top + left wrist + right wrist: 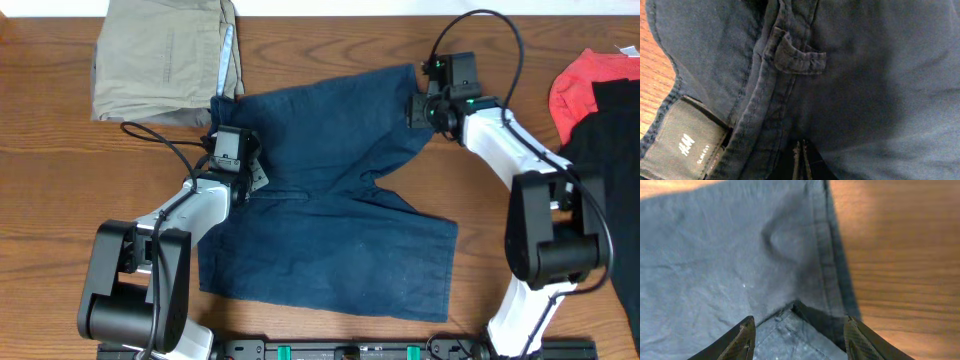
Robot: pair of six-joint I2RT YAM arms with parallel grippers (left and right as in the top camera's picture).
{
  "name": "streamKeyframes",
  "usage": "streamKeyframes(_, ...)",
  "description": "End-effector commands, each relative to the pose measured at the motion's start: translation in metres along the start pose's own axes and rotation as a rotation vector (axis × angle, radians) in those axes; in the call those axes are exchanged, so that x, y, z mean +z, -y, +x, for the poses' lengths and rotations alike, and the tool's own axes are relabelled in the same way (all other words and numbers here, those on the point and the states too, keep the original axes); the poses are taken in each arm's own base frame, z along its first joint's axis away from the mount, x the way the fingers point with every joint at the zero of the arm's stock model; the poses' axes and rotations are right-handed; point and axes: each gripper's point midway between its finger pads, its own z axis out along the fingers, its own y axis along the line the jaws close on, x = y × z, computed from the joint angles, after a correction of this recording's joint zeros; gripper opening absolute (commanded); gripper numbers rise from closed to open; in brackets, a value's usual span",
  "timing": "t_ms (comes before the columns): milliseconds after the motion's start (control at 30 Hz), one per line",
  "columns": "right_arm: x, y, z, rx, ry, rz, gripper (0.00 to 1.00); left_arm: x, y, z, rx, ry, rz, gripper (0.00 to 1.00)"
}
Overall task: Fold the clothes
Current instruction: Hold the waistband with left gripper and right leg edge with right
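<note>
1. The shorts (330, 220), dark navy, lie spread on the wooden table (60, 170) between the two arms. Their waistband is to the left and the two legs fan out to the right. One leg is nearest the robot's base and its hem forms the shorts' near right corner.
2. The left gripper (252, 176) sits over the waistband on the shorts' left side, about halfway along that edge.
3. In the left wrist view, the left gripper's (801, 159) jaws are pressed tight together. Waistband cloth is gathered around their tips, so it has a pinch of the shorts. A belt loop (797, 57) shows just beyond the tips. A grey label (682, 145) is sewn inside the band to their left.
4. The right gripper (418, 108) is over the far leg, at the hem corner on the shorts' far right.
5. In the right wrist view, the right gripper (800, 335) has its jaws well apart and nothing between them. The hem corner lies below, with a small flap of it turned up between the fingertips (746, 332).
6. A black garment (620, 140) lies to the right of the shorts, well apart from them. A red garment (590, 85) lies beside it, further back.
7. A folded khaki garment (165, 60) with a pale blue edge lies beyond the shorts' far left corner. It is just beside them, and I cannot tell whether the two touch.
</note>
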Motion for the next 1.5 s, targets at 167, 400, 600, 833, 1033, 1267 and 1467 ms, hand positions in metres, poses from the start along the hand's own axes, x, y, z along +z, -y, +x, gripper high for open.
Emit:
streamKeyframes(167, 0.017, -0.012, 0.013, -0.060, -0.034, -0.024, 0.54, 0.004, -0.012, 0.009, -0.006, -0.017, -0.038, 0.06)
streamKeyframes(400, 0.019, -0.020, 0.016, -0.090, -0.039, -0.032, 0.45, 0.004, -0.012, 0.009, -0.006, -0.017, -0.038, 0.06)
streamKeyframes(600, 0.020, -0.012, 0.019, -0.109, -0.041, 0.045, 0.43, 0.004, -0.012, 0.009, -0.006, -0.017, -0.038, 0.06)
streamKeyframes(833, 0.023, -0.013, 0.025, -0.118, -0.062, 0.048, 0.42, 0.004, -0.012, 0.009, -0.006, -0.017, -0.038, 0.06)
streamKeyframes(1033, 0.032, -0.012, 0.036, -0.119, -0.095, 0.048, 0.41, 0.004, -0.012, 0.009, -0.006, -0.017, -0.038, 0.06)
streamKeyframes(1267, 0.034, -0.016, 0.036, -0.127, -0.089, 0.046, 0.33, 0.004, -0.012, 0.009, -0.005, -0.017, -0.038, 0.06)
streamKeyframes(1467, 0.034, -0.013, 0.035, -0.127, -0.086, 0.060, 0.13, 0.004, -0.012, 0.009, -0.005, -0.018, -0.038, 0.06)
